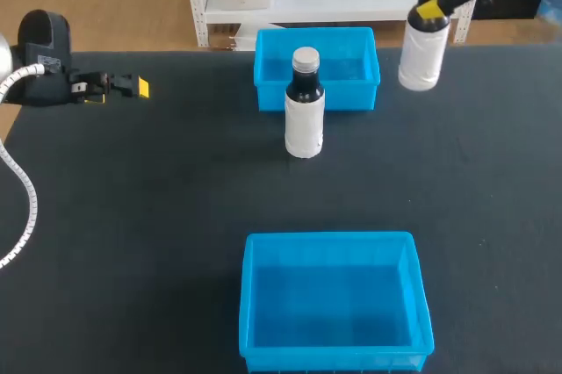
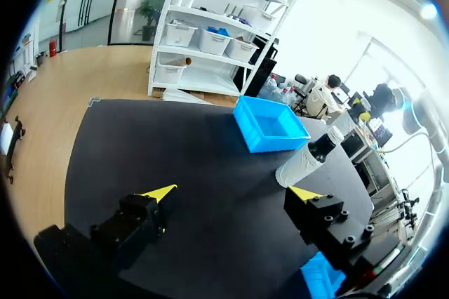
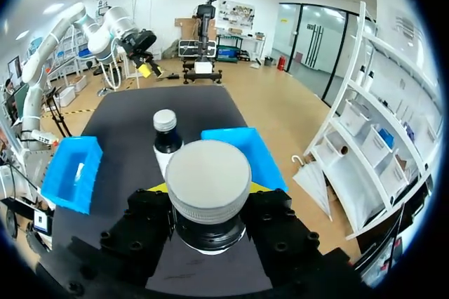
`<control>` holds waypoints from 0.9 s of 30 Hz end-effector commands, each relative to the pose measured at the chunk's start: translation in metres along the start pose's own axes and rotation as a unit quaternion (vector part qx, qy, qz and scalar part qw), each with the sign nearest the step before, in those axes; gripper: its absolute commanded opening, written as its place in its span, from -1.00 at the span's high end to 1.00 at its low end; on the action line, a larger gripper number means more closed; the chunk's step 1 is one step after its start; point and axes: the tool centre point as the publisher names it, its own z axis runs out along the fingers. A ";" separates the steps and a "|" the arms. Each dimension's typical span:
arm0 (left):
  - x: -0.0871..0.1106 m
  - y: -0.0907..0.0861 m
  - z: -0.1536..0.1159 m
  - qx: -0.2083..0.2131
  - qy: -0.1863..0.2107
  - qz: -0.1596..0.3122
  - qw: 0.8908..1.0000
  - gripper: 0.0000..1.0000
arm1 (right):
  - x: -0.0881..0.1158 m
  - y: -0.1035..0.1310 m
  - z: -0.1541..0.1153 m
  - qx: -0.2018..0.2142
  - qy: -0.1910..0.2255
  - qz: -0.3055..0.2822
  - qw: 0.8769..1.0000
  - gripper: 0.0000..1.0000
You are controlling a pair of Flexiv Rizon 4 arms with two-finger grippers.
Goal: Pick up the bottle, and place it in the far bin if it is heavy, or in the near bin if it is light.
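Two white-labelled bottles with dark necks and grey caps are in view. One bottle (image 1: 304, 111) (image 2: 307, 161) (image 3: 167, 139) stands upright on the black table just in front of the far blue bin (image 1: 317, 91) (image 2: 269, 126) (image 3: 251, 153). The other bottle (image 1: 424, 40) (image 3: 208, 181) hangs upright above the table, to the right of the far bin, with my right gripper (image 1: 433, 7) (image 3: 208, 192) shut on its neck. The near blue bin (image 1: 334, 339) (image 3: 70, 173) is empty. My left gripper (image 1: 132, 86) (image 2: 233, 192) is open at the table's far left, holding nothing.
The black table (image 1: 158, 216) has bare surface between the two bins and on both sides of them. A corner of the near bin (image 2: 319, 275) shows beside the left gripper's finger. My left arm (image 3: 116, 27) appears across the table in the right wrist view.
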 end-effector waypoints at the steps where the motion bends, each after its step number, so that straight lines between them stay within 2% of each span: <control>1: 0.000 0.000 0.000 0.000 0.000 0.000 1.000 -1.00 | -0.012 -0.040 0.012 -0.044 0.000 0.001 0.999 1.00; 12: 0.000 0.000 0.000 0.000 0.000 0.000 1.000 -1.00 | -0.039 -0.061 0.040 -0.034 -0.015 0.020 0.999 1.00; 16: 0.000 0.000 0.000 0.000 0.000 0.000 1.000 -1.00 | -0.047 -0.062 0.053 -0.025 -0.020 0.028 0.999 1.00; 27: 0.000 0.000 0.000 0.000 0.000 0.000 1.000 -1.00 | -0.069 -0.055 0.092 -0.033 -0.030 0.031 0.999 1.00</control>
